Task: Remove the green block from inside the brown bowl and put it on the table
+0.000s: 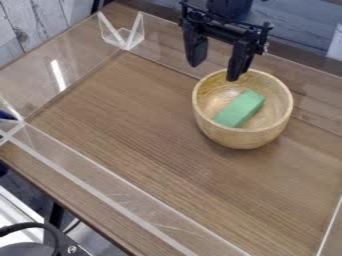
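I have the gripper (pixel 215 56) pointing straight down with its two dark fingers spread wide apart and nothing between them. It hangs above the far rim of the brown bowl (pixel 274 125), one finger tip reading just over that rim in this view; I cannot tell whether it touches the wood. I judge the wide spread suits the job: the block is narrow, so open fingers can straddle it once I bring them down into the hollow.

The green block (pixel 242 108) lies inside the bowl, resting on the pale inner surface and angled diagonally, one end toward the near left wall and the other toward the far right. It is a small flat rectangular piece, bright plain green with a matte look, shorter than the bowl is wide. Because it lies tilted against the curve, I expect the fingers may need to line up across its short sides.

The bowl is round, thick-walled, light tan wood with a smooth inside. It sits on the right part of the tabletop (pixel 120 120), a brown wood-grain surface with darker streaks. Low clear acrylic walls (pixel 80 165) edge it, catching glare along their tops.
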Controlling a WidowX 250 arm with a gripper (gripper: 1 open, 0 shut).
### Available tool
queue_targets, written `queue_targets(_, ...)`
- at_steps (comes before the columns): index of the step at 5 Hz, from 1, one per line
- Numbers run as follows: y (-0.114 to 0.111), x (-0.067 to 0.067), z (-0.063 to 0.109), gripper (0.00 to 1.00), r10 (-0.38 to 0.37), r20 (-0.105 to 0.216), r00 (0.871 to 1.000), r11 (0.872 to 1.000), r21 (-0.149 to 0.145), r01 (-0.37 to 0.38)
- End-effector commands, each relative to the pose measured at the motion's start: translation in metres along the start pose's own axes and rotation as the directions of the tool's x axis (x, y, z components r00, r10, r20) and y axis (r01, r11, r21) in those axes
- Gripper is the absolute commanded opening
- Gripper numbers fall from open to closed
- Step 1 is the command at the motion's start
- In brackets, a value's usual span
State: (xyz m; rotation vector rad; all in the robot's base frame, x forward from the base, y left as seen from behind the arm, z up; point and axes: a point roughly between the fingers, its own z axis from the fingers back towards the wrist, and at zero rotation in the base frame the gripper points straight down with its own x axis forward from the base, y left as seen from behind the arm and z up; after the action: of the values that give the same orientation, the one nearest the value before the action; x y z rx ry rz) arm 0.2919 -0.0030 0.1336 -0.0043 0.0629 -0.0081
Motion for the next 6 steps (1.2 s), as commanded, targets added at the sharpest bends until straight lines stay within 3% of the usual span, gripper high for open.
queue_targets(1, -0.004, 0.003, -0.014, 1.00, -0.008, -0.015, 1.000, 1.000, 0.001, 0.008)
queue_targets(2, -0.008, 0.004, -0.032, 1.00, -0.024, -0.031, 0.999, 1.000, -0.004, 0.023)
queue_targets(3, -0.012, 0.010, -0.046, 1.00, -0.036, -0.018, 0.999, 0.999, -0.002, 0.036)
queue_targets(5, -0.018, 0.026, -0.065, 1.00, -0.052, -0.024, 0.998, 0.999, -0.002, 0.052)
queue_targets(6, -0.020, 0.032, -0.071, 1.00, -0.065, -0.010, 0.998, 0.998, 0.001, 0.065)
